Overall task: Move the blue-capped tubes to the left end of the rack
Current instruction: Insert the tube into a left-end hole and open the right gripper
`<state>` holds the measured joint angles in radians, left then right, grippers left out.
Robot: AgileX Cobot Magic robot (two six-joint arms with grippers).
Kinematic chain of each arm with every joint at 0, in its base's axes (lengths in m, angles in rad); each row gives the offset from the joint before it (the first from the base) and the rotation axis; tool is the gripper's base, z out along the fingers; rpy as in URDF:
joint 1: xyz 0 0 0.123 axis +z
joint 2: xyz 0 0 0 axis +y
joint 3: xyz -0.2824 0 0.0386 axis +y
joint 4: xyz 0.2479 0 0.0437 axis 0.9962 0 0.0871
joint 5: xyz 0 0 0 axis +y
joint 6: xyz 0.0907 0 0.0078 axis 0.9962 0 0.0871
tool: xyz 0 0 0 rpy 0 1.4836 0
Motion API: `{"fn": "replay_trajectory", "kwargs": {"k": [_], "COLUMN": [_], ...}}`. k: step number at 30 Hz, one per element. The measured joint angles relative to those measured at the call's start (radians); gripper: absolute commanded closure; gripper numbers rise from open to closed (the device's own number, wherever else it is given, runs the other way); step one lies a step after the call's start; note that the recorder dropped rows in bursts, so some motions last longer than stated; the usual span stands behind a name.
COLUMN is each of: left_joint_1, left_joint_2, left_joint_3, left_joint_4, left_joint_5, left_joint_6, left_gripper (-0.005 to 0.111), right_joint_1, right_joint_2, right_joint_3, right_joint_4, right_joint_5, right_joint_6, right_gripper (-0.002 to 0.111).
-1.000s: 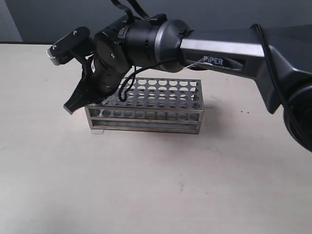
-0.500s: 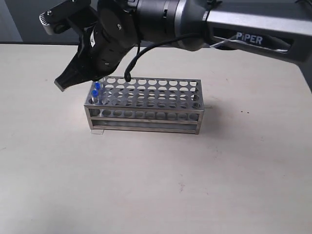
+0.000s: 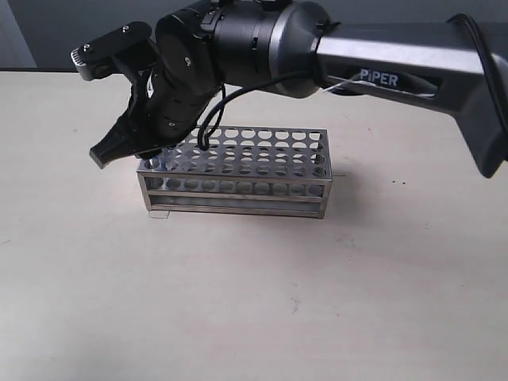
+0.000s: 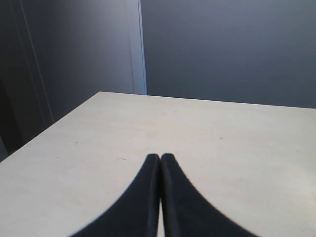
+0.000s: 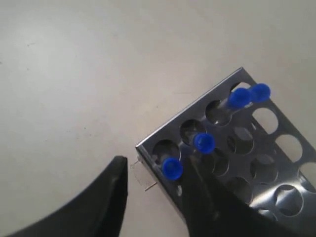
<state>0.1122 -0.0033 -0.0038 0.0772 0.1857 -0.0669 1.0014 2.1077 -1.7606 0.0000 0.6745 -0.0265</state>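
R gripper (image 5: 154,165) open over rack (image 3: 238,198) left end, fingers either side of corner tube (image 5: 172,168); 3 more tubes (image 5: 204,142) along that end. L gripper (image 4: 160,158) closed, empty.

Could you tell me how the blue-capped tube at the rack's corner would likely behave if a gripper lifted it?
The corner tube looks thin and clear, so it is probably light and might crack under a hard squeeze. Its hole in the rack looks wider than the cap, so it likely sits loosely, wobbles if nudged, and lifts out easily.
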Motion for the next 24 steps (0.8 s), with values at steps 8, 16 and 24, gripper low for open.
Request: {"fn": "replay_trajectory", "kwargs": {"k": [8,16,24], "left_joint_1": [0.0,0.0,0.0], "left_joint_2": [0.0,0.0,0.0], "left_joint_3": [0.0,0.0,0.0], "left_joint_4": [0.0,0.0,0.0], "left_joint_5": [0.0,0.0,0.0], "left_joint_6": [0.0,0.0,0.0], "left_gripper": [0.106,0.106,0.106], "right_joint_1": [0.0,0.0,0.0], "right_joint_2": [0.031,0.052,0.052], "right_joint_3": [0.0,-0.004,-0.004], "right_joint_4": [0.01,0.0,0.0], "right_joint_5": [-0.041,-0.066,-0.068], "right_joint_6": [0.0,0.0,0.0], "right_gripper": [0.074,0.108,0.108]}}
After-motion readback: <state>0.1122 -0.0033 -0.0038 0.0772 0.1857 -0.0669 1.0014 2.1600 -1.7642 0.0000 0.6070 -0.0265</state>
